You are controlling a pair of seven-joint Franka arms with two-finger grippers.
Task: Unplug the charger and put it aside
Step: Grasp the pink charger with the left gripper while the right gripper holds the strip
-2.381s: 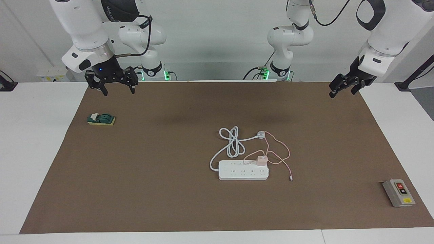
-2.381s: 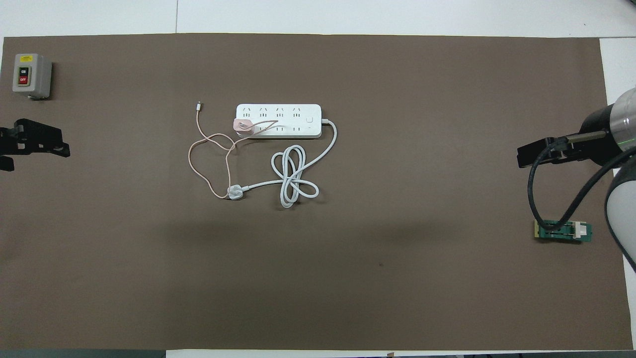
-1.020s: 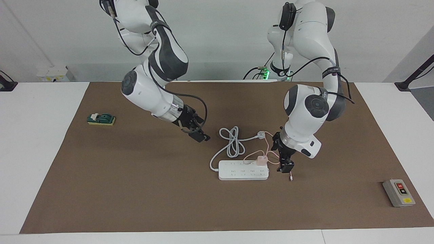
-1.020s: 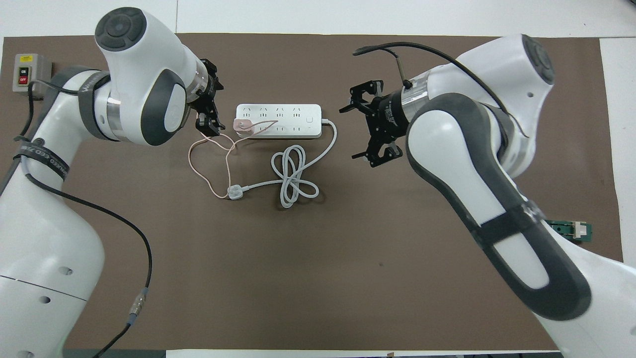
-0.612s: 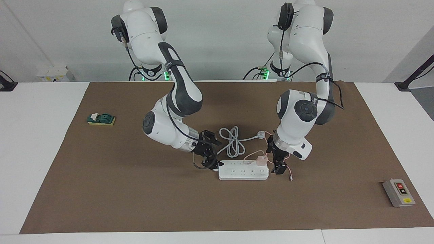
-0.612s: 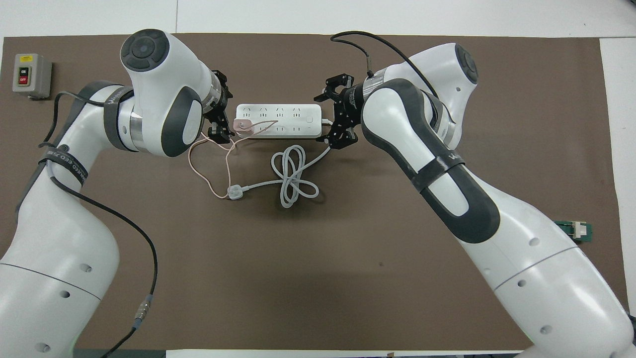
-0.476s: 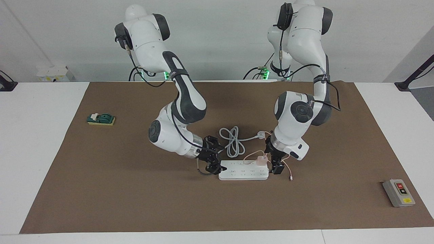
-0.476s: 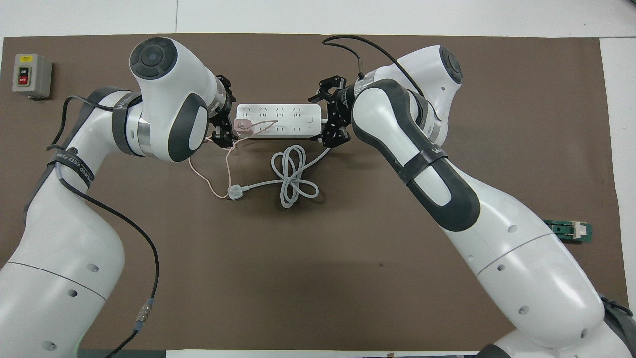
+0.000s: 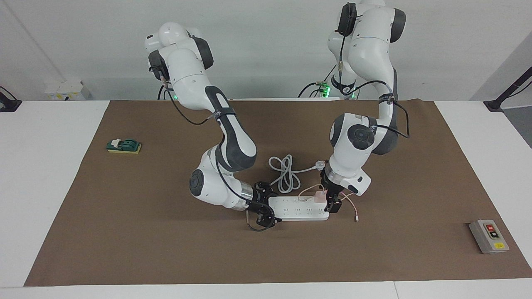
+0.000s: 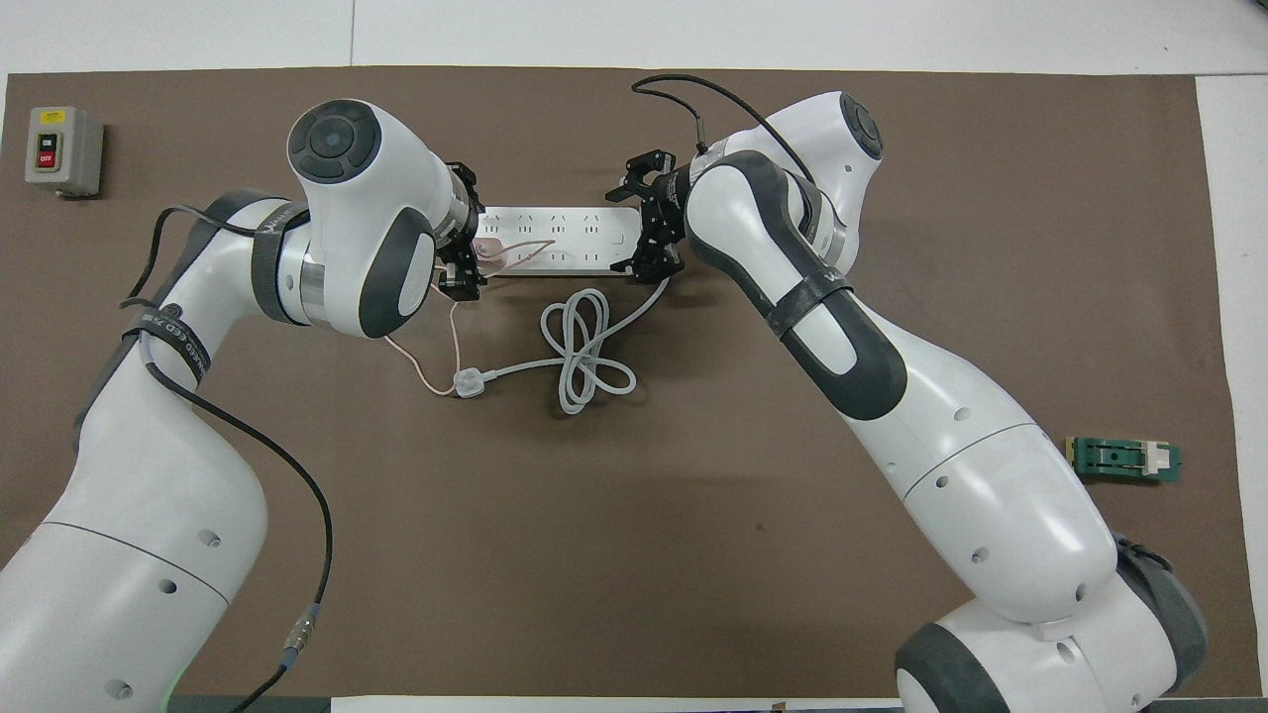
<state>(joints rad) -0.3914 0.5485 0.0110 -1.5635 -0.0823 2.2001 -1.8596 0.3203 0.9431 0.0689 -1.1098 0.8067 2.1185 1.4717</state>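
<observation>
From the camera facing the robots, a white power strip point(image 9: 298, 208) lies flat near the middle of a brown mat point(image 9: 166, 249) on a white table point(image 9: 41, 187). The charger point(image 9: 320, 196), a small pale pink cube, stands plugged into the strip at the end toward the left arm, and its thin pink cable point(image 9: 348, 202) loops across the mat beside it. The left gripper point(image 9: 331, 200) is down at that end, right beside the charger; its fingers are spread, not pinching the charger. The right gripper point(image 9: 263, 206) is at the strip's other end, fingers spread on either side of that end. The strip's thick white cord point(image 9: 285, 172) lies coiled nearer to the robots. A grey switch box point(image 9: 488, 236) sits toward the left arm's end of the table, and a small green part point(image 9: 124, 145) toward the right arm's end. From the overhead camera, the left gripper point(image 10: 465, 253) covers the end of the power strip point(image 10: 560, 241) where the charger point(image 10: 485, 249) sits, only partly visible. The right gripper point(image 10: 646, 220) has its fingers apart, straddling the end where the cord point(image 10: 586, 355) leaves. The switch box point(image 10: 62, 151) and green part point(image 10: 1122, 460) lie well apart from both.
</observation>
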